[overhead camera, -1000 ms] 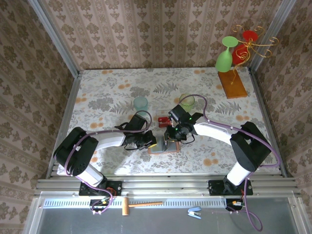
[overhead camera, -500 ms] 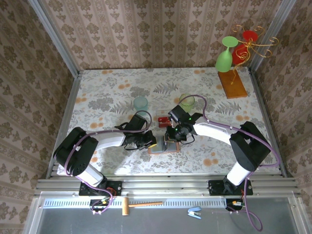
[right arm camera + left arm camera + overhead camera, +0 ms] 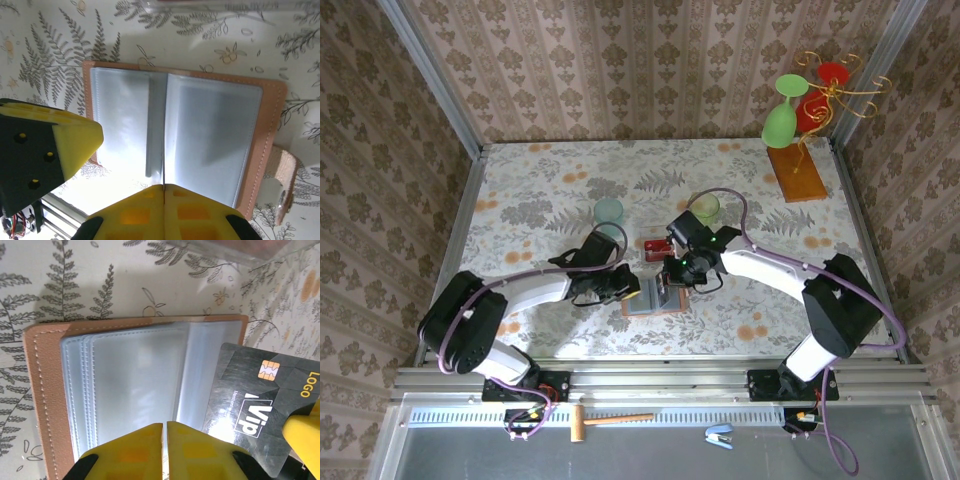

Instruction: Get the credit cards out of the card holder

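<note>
1 card holder, open flat on the floral table, near the front middle between the two arms; tan leather outside, clear sleeves inside, several stacked on one side. 1 black card with a chip, "Vip" and "LOGO" print, held upright over the middle of the holder. Right gripper clamped on that black card: fingers pressed together, with the card seen edge-on as a thin line between them. One yellow right finger shows at the card's lower corner in the left wrist view. Left gripper fingers together, tips at the holder's edge over the sleeves; can't tell if a sleeve is pinched or just pressed. Red cards just behind the holder, count unclear. 2 cups further back: 1 teal cup, 1 green cup. 1 glass stand at the far right corner with 2 glasses hung upside down, 1 green glass, 1 red glass. Off the table in front: 1 hammer, 1 blue clip
</note>
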`<state>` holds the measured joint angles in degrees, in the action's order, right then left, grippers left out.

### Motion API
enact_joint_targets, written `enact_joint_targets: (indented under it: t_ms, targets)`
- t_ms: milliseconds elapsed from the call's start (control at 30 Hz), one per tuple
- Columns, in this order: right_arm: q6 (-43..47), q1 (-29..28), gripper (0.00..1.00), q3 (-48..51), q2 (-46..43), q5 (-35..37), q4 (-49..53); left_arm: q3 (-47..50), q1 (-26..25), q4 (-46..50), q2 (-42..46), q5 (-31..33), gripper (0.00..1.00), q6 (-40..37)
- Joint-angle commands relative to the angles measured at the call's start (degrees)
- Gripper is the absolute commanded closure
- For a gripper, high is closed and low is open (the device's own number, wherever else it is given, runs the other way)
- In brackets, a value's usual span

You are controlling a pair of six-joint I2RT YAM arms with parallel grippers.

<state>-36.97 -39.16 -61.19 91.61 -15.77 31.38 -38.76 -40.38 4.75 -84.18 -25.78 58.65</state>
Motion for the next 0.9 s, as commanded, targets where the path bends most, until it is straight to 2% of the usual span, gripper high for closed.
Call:
enact_joint_targets:
  t_ms: [0,200,433,567,667,867]
  targets:
    - [6.93,0.39,0.95,-3.59,-1.53,2.96,5.44,-1.37,0.96,2.56,2.48,1.17,0.89,-1.52]
    - [25.11,0.48,0.99,-8.74,-0.64,7.20,9.14,0.16,3.26,3.32,5.09,1.43,0.88,-1.83]
    - [53.46,0.69,1.00,-17.43,4.71,14.37,17.14,0.97,4.39,4.89,6.88,2.20,0.88,-2.53]
    - [68.11,1.00,1.00,-21.15,6.78,15.77,19.61,1.40,4.78,5.95,7.77,2.49,0.87,-2.82]
    - [76.17,1.74,1.00,-23.95,8.32,14.83,20.93,2.24,5.21,6.04,8.78,2.75,0.87,-2.57]
    - [83.96,4.32,1.00,-34.32,13.77,10.41,26.68,3.51,5.88,7.77,11.51,3.71,0.87,-2.49]
